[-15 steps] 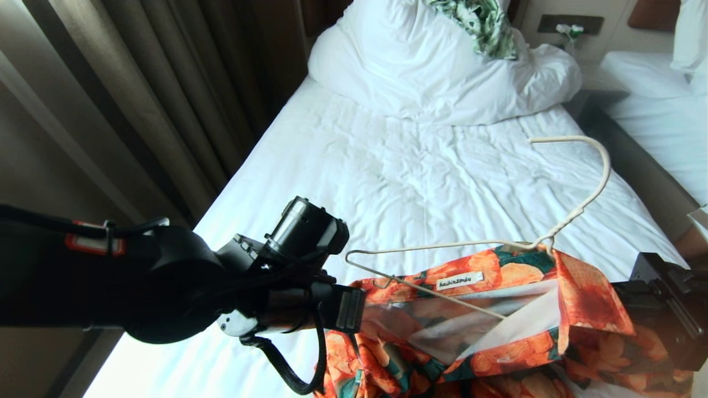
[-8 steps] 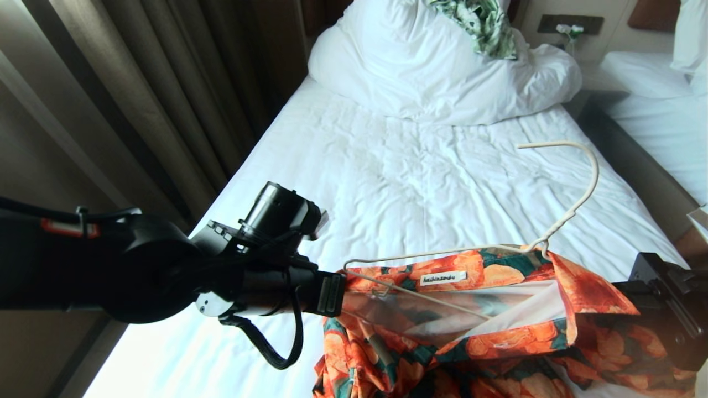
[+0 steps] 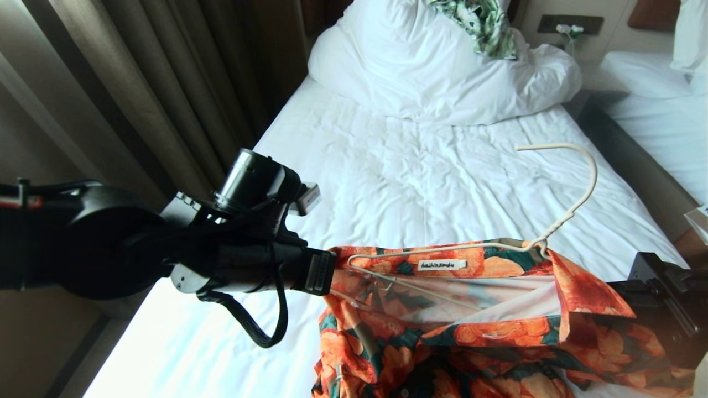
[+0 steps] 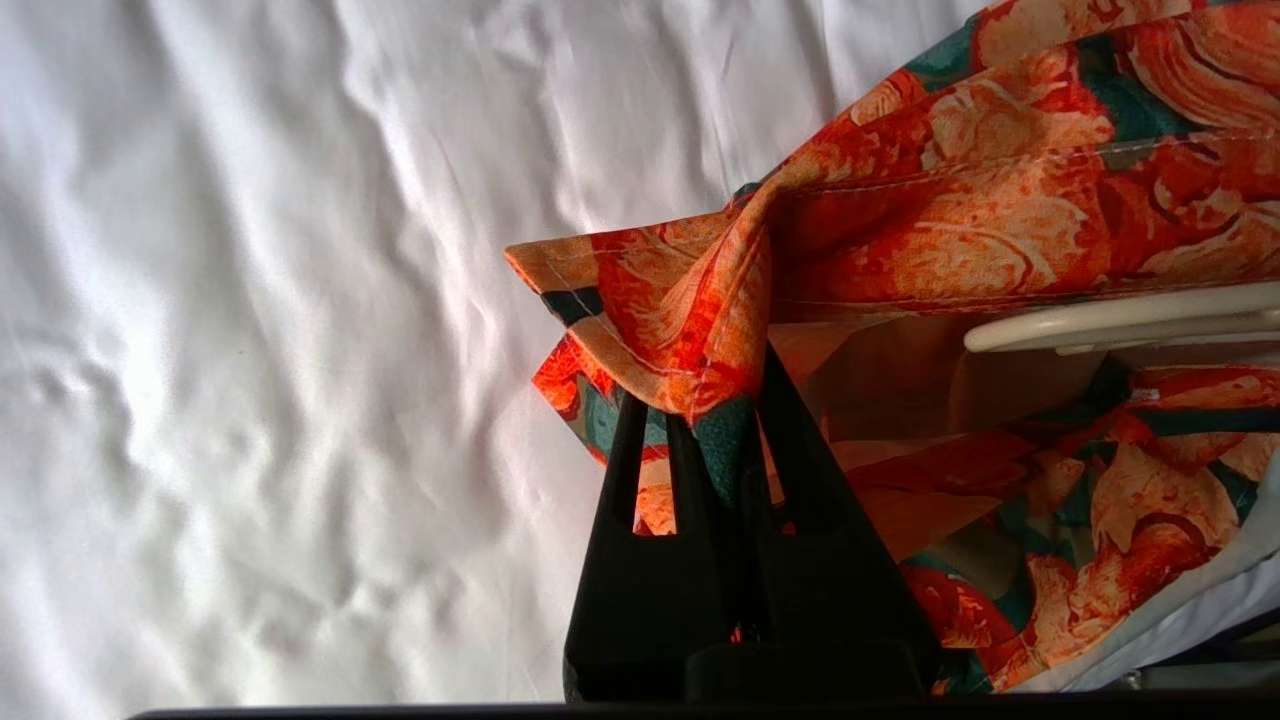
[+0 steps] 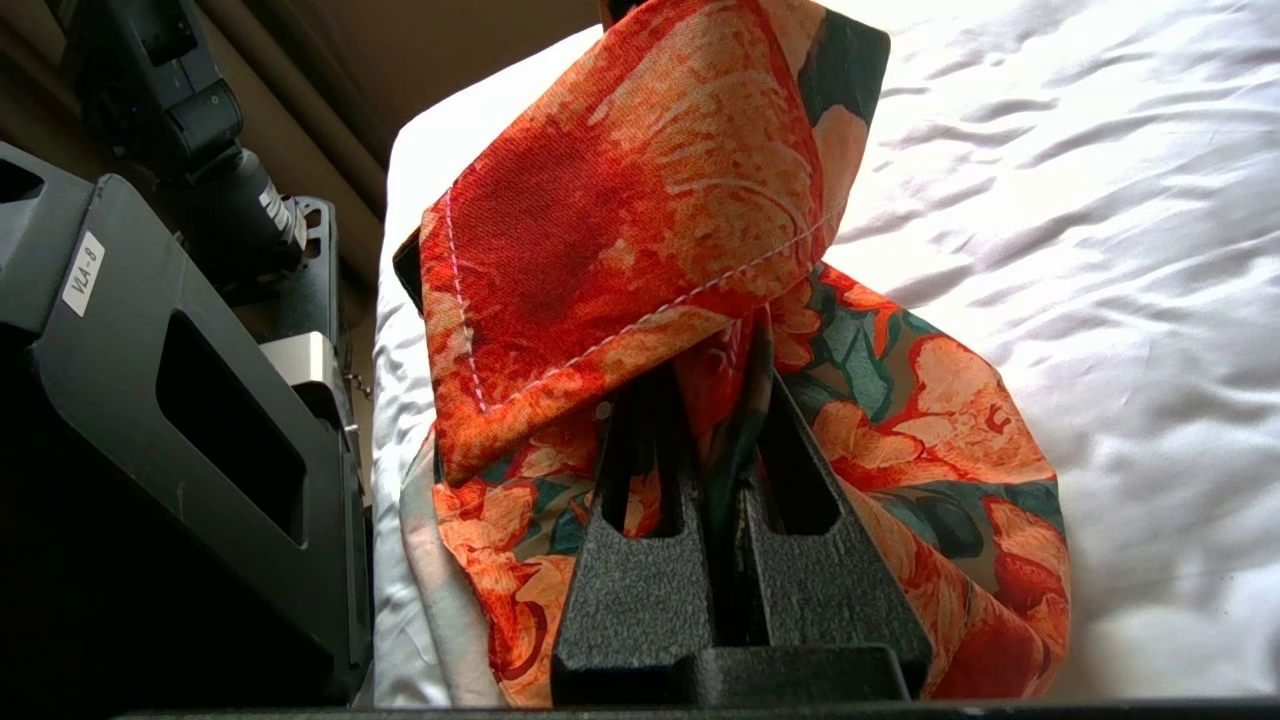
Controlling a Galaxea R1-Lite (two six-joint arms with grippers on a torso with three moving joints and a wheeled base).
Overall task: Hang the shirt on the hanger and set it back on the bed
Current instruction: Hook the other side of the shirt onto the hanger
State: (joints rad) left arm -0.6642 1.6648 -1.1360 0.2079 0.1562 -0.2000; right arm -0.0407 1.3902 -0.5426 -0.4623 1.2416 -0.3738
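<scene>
Non-task stuff: brown curtains (image 3: 166,83) hanging along left side; green-and-white leaf-print garment (image 3: 484,25) lying on top of the bunched white duvet (image 3: 420,72); second white bed (image 3: 652,105) far right; dark wall panel (image 3: 569,23) between headboards

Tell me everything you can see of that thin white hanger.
The hanger is thin cream-white wire, a triangle with a curved hook. Its hook rises clear above the bed. Its body lies inside the collar of the shirt, only the lower wire below the neck label, its left end in plain view. The left gripper and right gripper pinch only fabric.
</scene>
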